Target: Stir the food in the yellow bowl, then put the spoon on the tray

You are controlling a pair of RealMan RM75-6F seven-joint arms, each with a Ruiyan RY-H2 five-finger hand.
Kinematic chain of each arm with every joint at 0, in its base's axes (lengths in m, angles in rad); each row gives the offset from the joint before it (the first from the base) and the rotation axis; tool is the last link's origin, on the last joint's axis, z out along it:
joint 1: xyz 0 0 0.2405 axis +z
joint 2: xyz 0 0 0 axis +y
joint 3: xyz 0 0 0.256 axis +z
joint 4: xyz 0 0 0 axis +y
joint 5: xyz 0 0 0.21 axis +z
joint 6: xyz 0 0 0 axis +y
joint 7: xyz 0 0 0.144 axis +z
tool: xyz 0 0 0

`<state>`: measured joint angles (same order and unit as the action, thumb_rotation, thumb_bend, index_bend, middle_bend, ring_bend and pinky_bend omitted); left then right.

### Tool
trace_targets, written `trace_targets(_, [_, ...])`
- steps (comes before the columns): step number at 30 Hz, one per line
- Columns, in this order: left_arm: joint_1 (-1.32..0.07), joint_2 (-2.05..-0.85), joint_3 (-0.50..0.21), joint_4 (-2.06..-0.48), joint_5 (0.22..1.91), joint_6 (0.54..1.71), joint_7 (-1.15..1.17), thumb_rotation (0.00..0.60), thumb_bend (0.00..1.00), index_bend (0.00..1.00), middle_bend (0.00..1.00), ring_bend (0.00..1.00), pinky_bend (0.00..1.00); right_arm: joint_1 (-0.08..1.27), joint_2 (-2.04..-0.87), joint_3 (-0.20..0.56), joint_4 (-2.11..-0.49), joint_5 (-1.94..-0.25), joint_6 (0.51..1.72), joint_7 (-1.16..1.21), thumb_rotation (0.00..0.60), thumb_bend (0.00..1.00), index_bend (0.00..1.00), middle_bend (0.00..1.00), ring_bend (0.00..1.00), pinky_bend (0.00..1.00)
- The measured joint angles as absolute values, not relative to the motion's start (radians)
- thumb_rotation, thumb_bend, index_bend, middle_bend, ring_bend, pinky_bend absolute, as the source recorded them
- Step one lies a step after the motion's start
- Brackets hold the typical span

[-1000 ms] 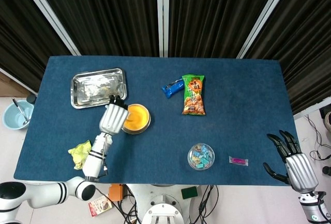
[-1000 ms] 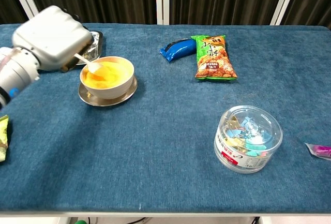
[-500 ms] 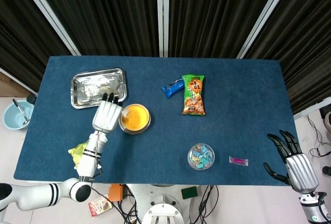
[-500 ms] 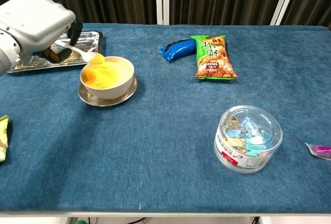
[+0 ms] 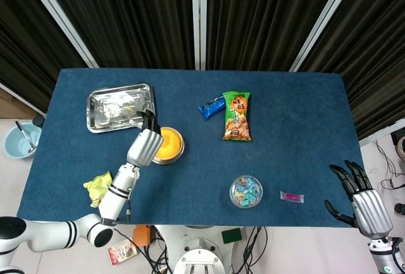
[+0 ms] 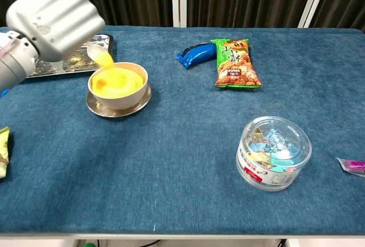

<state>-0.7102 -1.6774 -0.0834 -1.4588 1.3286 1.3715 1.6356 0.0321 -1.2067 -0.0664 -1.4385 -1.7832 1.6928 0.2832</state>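
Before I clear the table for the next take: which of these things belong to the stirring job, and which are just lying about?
Belongs to the job:
yellow bowl
spoon, held by the left hand
tray

Just lying about:
green snack bag
blue packet
clear tub of clips
pink wrapper
yellow-green wrapper
right hand, idle off the table's edge

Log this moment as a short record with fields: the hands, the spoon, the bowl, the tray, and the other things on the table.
left hand: holds the white spoon above the bowl's left rim, yellow food on its tip
right hand: off the table's near right corner, fingers apart, holding nothing
yellow bowl: on a metal saucer, filled with yellow food
metal tray: behind and left of the bowl, no spoon on it yet
other items: green snack bag, blue packet, clear round tub, small pink packet, yellow-green wrapper
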Motion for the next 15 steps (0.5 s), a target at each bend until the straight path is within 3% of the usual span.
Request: trace_targets(15, [-0.743,-1.768,-0.066,-1.354,1.297,1.322,1.933,0.600,0.47,0.63,0.43,0.26,0.36,0.028,-1.209,-0.066,-1.437,-1.781,1.694,0.283,0.600,0.29,0.12,0.14,0.00,0.07])
